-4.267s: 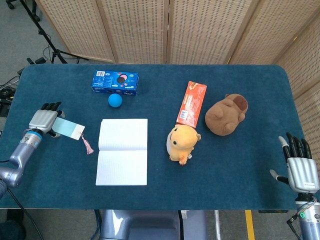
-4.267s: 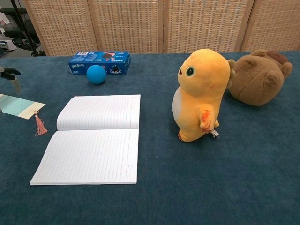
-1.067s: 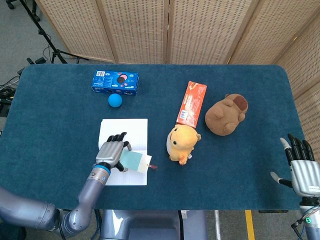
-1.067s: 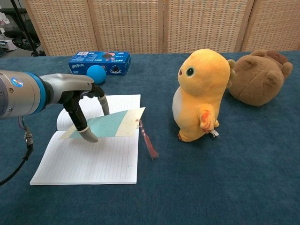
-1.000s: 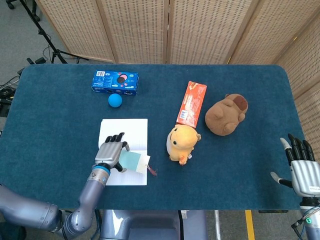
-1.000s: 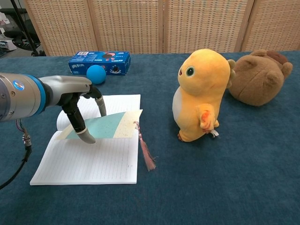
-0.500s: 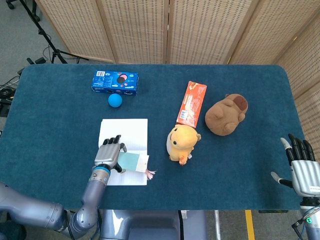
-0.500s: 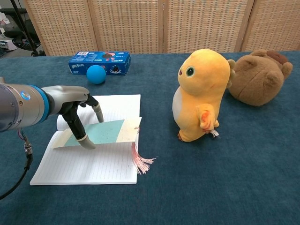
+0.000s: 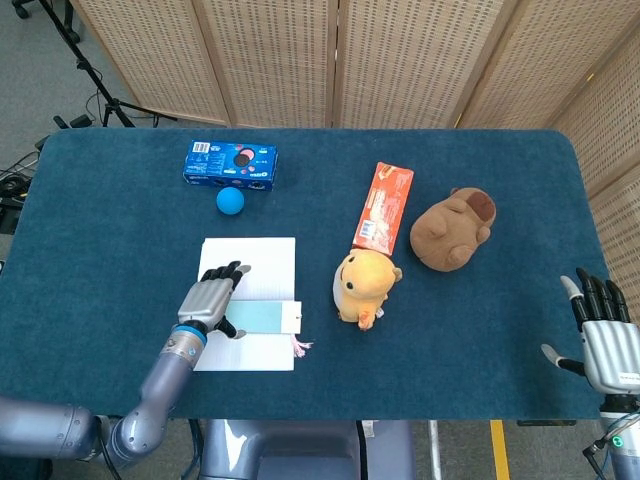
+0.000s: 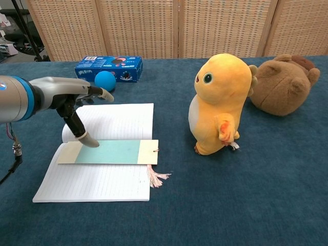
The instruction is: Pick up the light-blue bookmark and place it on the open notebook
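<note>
The light-blue bookmark point(image 9: 262, 317) point(image 10: 107, 152) lies flat across the lower page of the open white notebook point(image 9: 245, 270) point(image 10: 118, 118). Its cream end and pink tassel point(image 10: 156, 177) reach over the notebook's right edge. My left hand point(image 9: 208, 303) point(image 10: 66, 97) hovers over the notebook's left side with its fingers apart and holds nothing. One fingertip point(image 10: 91, 143) hangs right at the bookmark's upper edge. My right hand point(image 9: 605, 335) hovers open at the table's near right corner, seen only in the head view.
A yellow plush point(image 9: 366, 285) point(image 10: 221, 102) stands just right of the notebook, with a brown plush point(image 9: 452, 230) point(image 10: 282, 84) and an orange snack box point(image 9: 383, 208) behind it. A blue cookie box point(image 9: 230, 164) and blue ball point(image 9: 231, 201) lie beyond the notebook. Folding screens stand at the back.
The bookmark went from tilted in my left hand's grip to lying flat on the notebook. The left hand let go and drew up and to the left. The right hand has not moved.
</note>
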